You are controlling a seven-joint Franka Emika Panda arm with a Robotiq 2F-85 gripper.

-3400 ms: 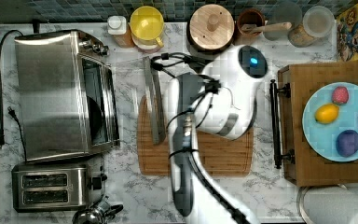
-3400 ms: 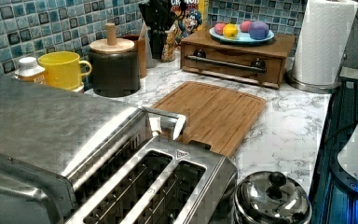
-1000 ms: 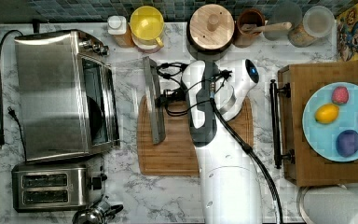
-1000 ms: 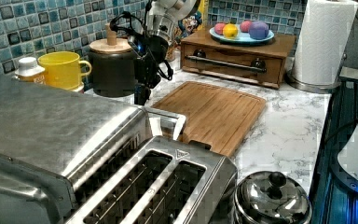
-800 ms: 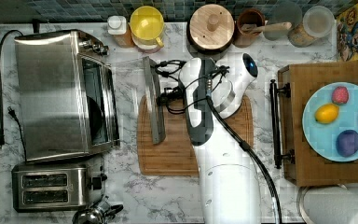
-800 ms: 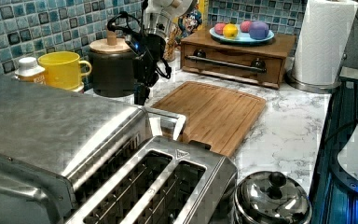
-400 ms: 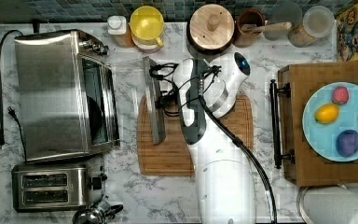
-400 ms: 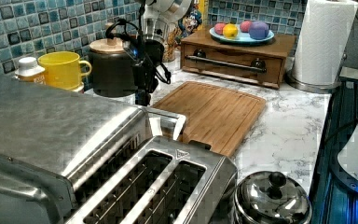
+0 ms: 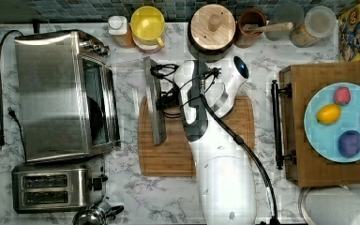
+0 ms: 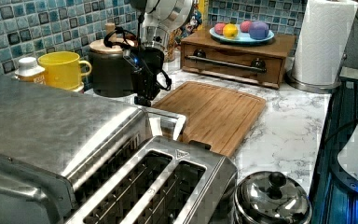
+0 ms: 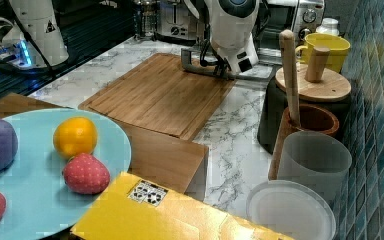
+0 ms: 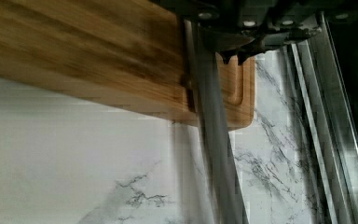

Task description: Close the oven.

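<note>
While the toaster oven [image 9: 61,93] sits at the top view's left with its glass door [image 9: 131,101] dropped flat, I see the gripper [image 9: 165,101] at the door's bar handle [image 9: 153,101] — above the bamboo cutting board [image 9: 178,150] — finger state I cannot tell.

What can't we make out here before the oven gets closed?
- Gripper finger state: cables and the wrist block it in the left view.
- Contact with the handle: hidden under the arm in the top view.
- Oven inside: dark behind the door frame, top view.
</note>
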